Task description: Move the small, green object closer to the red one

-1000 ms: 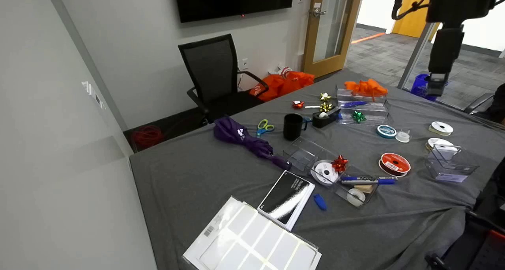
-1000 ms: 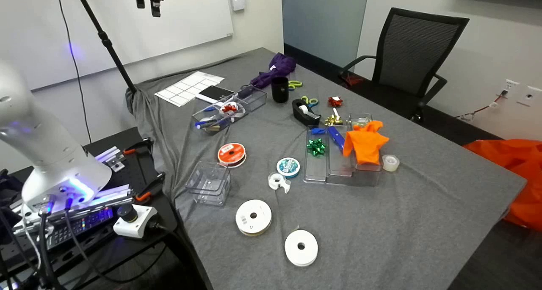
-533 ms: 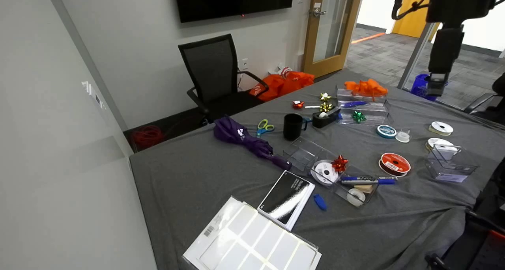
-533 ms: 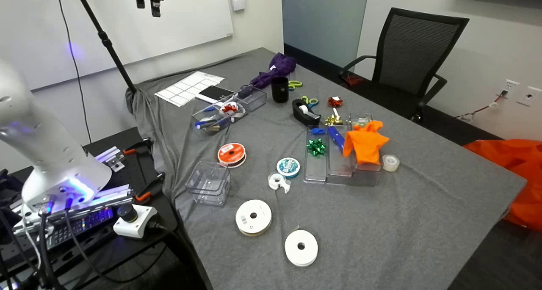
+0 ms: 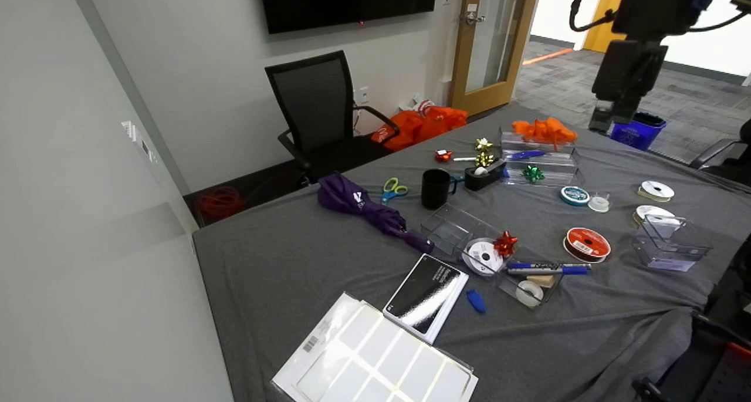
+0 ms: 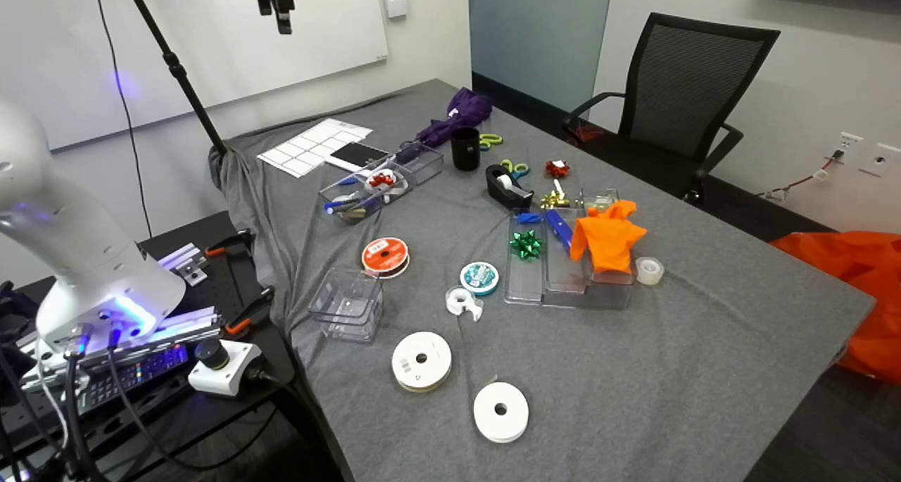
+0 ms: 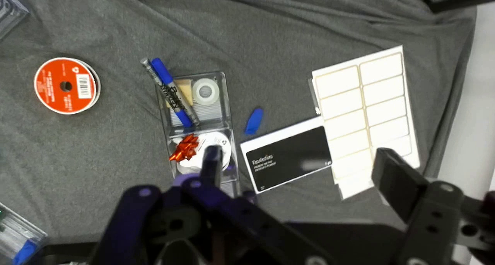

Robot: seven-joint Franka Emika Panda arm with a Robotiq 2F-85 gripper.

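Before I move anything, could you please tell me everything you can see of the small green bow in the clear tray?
The green bow is a shiny gift bow of many folded loops fanning outward, apparently of metallic ribbon. In both exterior views it sits with its loops up in an outer compartment of the clear tray, on the side away from the orange cloth. A small blue item lies nearby, apart from it. Its underside is hidden.

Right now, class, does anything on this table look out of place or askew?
Yes, mildly: two markers lie slantwise across the clear tray, one end of each jutting past its rim instead of lying inside.
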